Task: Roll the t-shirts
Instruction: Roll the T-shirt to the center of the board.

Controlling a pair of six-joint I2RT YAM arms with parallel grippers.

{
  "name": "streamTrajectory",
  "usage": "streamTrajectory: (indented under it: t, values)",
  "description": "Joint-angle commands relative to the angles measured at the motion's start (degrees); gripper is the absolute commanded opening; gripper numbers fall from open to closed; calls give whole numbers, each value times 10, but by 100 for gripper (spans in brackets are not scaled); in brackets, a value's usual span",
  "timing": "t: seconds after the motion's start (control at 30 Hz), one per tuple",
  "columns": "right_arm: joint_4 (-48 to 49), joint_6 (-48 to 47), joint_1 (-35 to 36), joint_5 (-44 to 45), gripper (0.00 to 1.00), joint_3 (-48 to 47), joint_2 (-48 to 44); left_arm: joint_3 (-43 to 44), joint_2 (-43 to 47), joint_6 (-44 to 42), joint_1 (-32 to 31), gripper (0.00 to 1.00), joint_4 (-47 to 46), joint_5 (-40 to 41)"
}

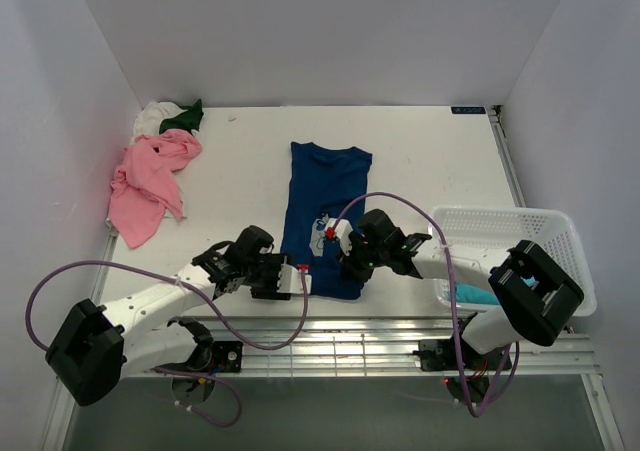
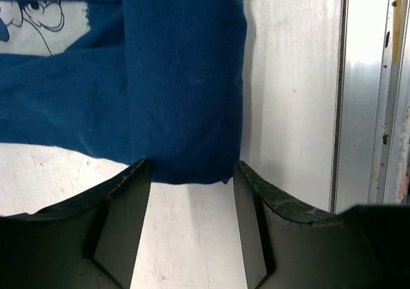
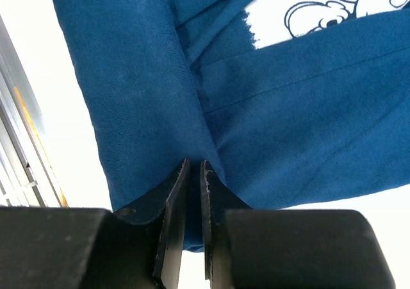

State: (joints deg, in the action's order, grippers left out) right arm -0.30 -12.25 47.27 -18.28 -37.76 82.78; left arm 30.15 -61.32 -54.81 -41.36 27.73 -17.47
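both arms lie low at the blue shirt's (image 1: 325, 186) near hem, left gripper (image 2: 192, 170) wide apart, right gripper (image 3: 194, 167) pinching its cloth.

White mesh basket (image 1: 470, 237), dark blue t-shirt (image 1: 325, 186) with pale cartoon print, pink t-shirt (image 1: 150, 181), dark green t-shirt (image 1: 183, 120)

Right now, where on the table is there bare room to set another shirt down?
Bare table lies between the pink t-shirt and the dark blue t-shirt, and right of that shirt, beyond the basket. Crowded: the far left heap, and the near edge where the left pincer and right pincer meet the blue hem.
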Motion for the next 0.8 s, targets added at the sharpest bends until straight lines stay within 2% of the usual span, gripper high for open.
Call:
streamTrajectory:
  t: [0.0, 0.1, 0.23, 0.43, 0.53, 0.57, 0.63, 0.77]
  values:
    - [-13, -6, -2, 4, 18, -20, 0, 2, -6, 1, -15, 64, -29, 4]
    - [-14, -9, -2, 8, 18, -19, -3, -2, -21, -5, -15, 64, -29, 12]
    - [-20, -16, -2, 9, 18, -23, -3, -3, -50, -1, -15, 64, -20, -26]
    - [-36, -23, -2, 7, 21, -37, -16, 5, -103, 29, -15, 62, -21, 0]
    - [-41, -37, -2, -12, 24, -43, -40, -4, -89, 28, -15, 58, -31, -6]
    - [-44, -42, -2, -14, 24, -43, -49, -5, -81, 30, -15, 52, -34, -5]
    - [-51, -66, -1, -15, 28, -36, -81, -6, -75, 35, -15, 46, -35, 1]
    - [-52, -145, 19, -15, 43, 8, -148, -10, -62, 37, -14, 38, -32, 11]
